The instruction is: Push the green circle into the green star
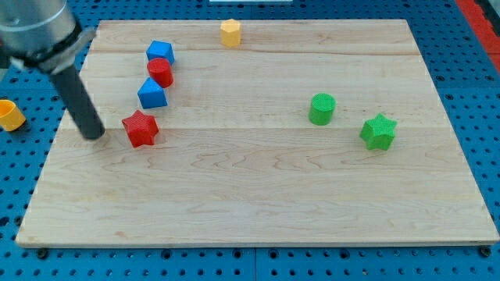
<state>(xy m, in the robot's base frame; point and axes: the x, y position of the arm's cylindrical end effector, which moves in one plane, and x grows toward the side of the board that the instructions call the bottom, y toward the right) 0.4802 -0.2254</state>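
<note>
The green circle [321,108] stands on the wooden board at the view's right. The green star [379,131] lies just to its lower right, a small gap between them. My tip [95,134] rests on the board at the view's left, far from both green blocks. It sits just left of the red star [141,129], not touching it.
A blue block [160,52], a red circle [160,72] and a blue block [152,94] form a column at the upper left. A yellow block [230,33] sits at the board's top edge. A yellow-orange piece [9,115] lies off the board [258,195] at the left.
</note>
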